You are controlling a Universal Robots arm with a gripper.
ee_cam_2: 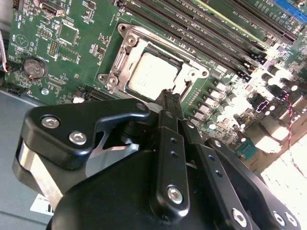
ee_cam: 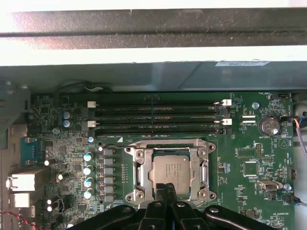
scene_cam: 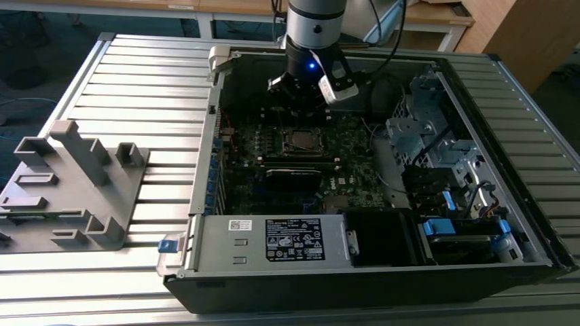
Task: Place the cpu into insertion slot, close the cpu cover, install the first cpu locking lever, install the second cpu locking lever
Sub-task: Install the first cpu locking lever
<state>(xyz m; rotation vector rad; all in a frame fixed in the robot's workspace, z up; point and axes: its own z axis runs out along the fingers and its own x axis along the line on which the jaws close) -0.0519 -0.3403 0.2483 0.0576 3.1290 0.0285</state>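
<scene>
The open computer case (scene_cam: pixel 363 288) lay on a slatted metal tabletop (scene_cam: pixel 127 81) (wooden desks (scene_cam: pixel 238 7) behind). The cpu (ee_cam: pixel 169 168) sat in the insertion slot (ee_cam: pixel 136 154); the fingers (ee_cam: pixel 161 196), pressed together and empty, stood at its rim.

A silver slatted table (scene_cam: pixel 127 81) is taken as the landmark. Beyond its far edge, pale wooden desks (scene_cam: pixel 217 8) on white legs are seen. Past its far corner, on the exterior view's right, a light wooden cabinet (scene_cam: pixel 521 30) is placed. Around the table, a dark blue-grey floor (scene_cam: pixel 41 47) is shown. The table's slats are brightly lit.
</scene>
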